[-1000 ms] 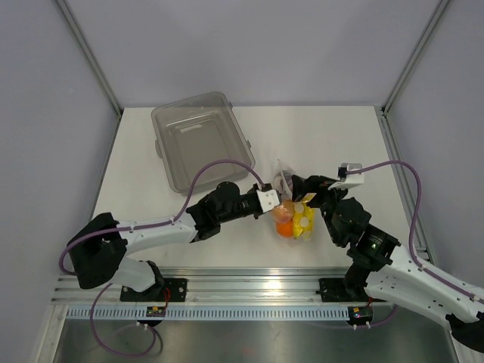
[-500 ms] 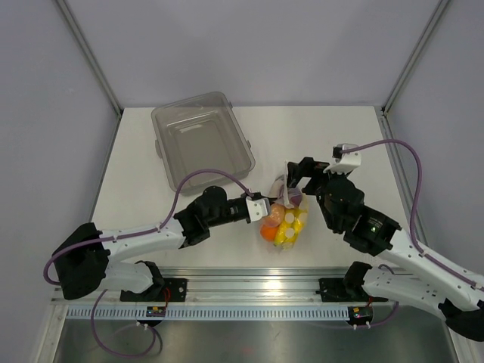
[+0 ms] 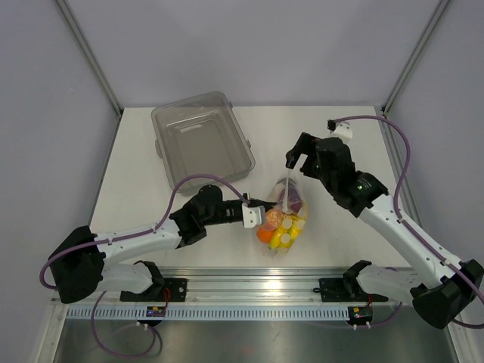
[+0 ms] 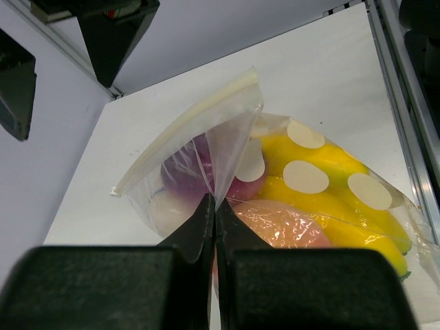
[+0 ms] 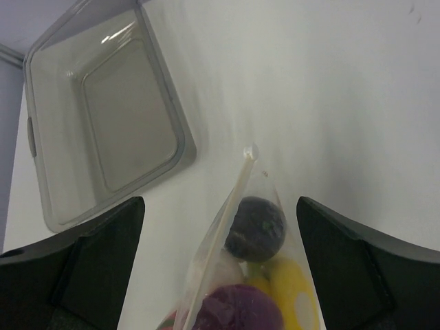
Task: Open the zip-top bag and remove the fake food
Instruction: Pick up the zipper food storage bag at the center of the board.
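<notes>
White bench (image 3: pixel 136 189); limp, slippery zip-top bag (image 3: pixel 281 215) at its 5 o'clock, lumpy with fake food (image 4: pixel 323 185). Left gripper (image 4: pixel 214 206) pinches one wall; right gripper (image 3: pixel 300 155), at the bag's 1 o'clock, gapes empty. Its likely hold is the zipper lip (image 4: pixel 185 137).

Bright, even, diffuse overhead light; shadows soft. Glare on tub (image 3: pixel 200 140) wall and front rail (image 3: pixel 265 281). Wrist views: left gripper (image 4: pixel 214 203) and right gripper (image 5: pixel 220 201) dark, blurred near lens. Zip-top bag (image 4: pixel 206 137) film glints. Table (image 5: pixel 330 82) near white-out.
</notes>
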Controlling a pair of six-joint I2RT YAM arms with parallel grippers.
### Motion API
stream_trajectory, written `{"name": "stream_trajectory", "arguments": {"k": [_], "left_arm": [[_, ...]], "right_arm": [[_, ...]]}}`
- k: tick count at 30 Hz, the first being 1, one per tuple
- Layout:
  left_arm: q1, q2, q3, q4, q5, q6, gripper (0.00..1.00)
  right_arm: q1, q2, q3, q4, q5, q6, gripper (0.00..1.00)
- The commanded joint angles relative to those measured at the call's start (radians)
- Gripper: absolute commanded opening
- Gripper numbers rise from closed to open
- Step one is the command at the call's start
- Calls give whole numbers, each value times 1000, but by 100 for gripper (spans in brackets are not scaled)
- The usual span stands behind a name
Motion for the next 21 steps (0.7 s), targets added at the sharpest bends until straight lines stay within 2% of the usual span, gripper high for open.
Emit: {"name": "stream_trajectory", "arguments": {"k": [1, 4, 8, 16, 21], "left_arm": [[10, -31, 4, 53, 92, 56, 0], [13, -30, 6, 42, 119, 65, 0], [18, -27, 4, 39, 142, 82, 0], [21, -13, 10, 22, 180, 100, 0], [21, -8, 15, 8, 181, 106, 0]], "right_arm": [[-44, 20, 34, 3, -174, 54, 99], [-69, 40, 21, 18, -257, 55, 100], [-91, 31, -10, 26, -280, 57, 99], [-123, 37, -62, 43, -390, 69, 90], [-130, 38, -67, 14, -443, 57, 89]]}}
